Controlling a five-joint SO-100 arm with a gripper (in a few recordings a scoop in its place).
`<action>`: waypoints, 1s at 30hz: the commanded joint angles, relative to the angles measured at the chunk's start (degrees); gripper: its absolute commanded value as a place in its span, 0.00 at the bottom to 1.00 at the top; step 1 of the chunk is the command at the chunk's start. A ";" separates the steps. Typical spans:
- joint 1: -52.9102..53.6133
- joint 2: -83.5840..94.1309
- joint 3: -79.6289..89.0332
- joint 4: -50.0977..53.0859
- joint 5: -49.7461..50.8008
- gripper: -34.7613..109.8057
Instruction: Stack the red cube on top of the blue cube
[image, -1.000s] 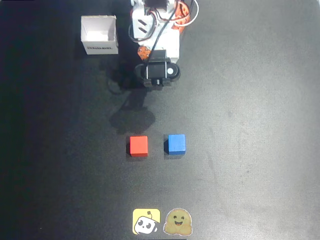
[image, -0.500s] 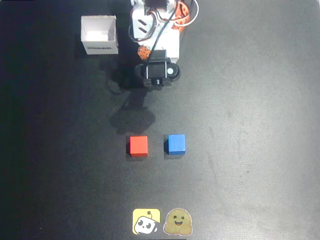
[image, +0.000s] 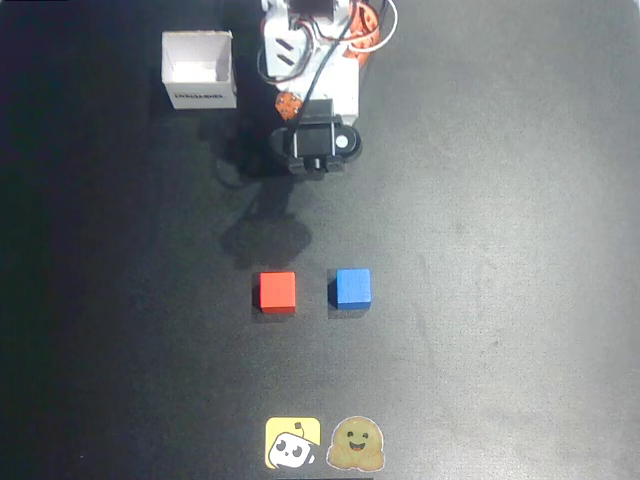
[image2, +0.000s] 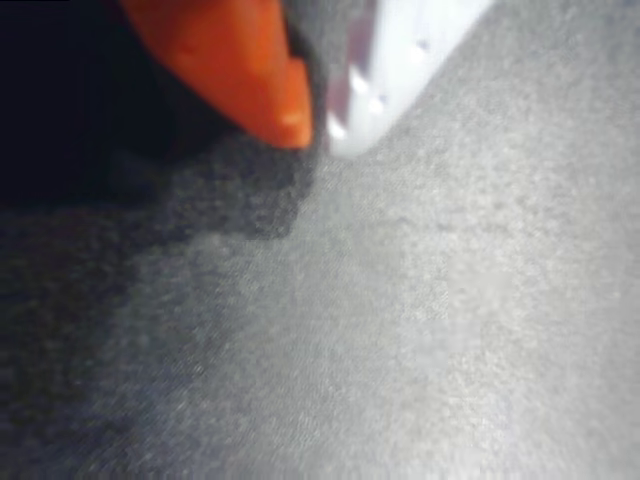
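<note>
Overhead view, table (image: 500, 300): dark matte surface lying under everything; in the wrist view the table (image2: 420, 330) is showing as blurred grey with a shadow at left.
Arm (image: 310, 50): white and orange body standing at the top centre, folded over itself, casting a shadow down toward the cubes.
Box (image: 199, 68): white, open-topped, sitting just left of the arm base, well apart from both cubes.
Gripper (image: 316, 150): black head hanging below the arm base, well above both cubes in the picture. In the wrist view the gripper (image2: 320, 125) is showing an orange finger (image2: 240, 60) and a white finger (image2: 400, 50) with tips nearly meeting, nothing between them; jaws are standing closed.
Stickers (image: 325, 443): one yellow and one tan, lying side by side at the bottom edge.
Red cube (image: 277, 291): resting flat on the table at centre, left of its twin, a clear gap between them.
Blue cube (image: 352, 287): resting flat on the table, near the red cube, level with it.
</note>
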 joint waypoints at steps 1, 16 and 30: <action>0.35 -20.48 -15.21 0.00 0.09 0.24; 8.88 -67.06 -56.78 4.92 -5.36 0.24; 8.00 -92.29 -73.30 -0.88 -4.83 0.24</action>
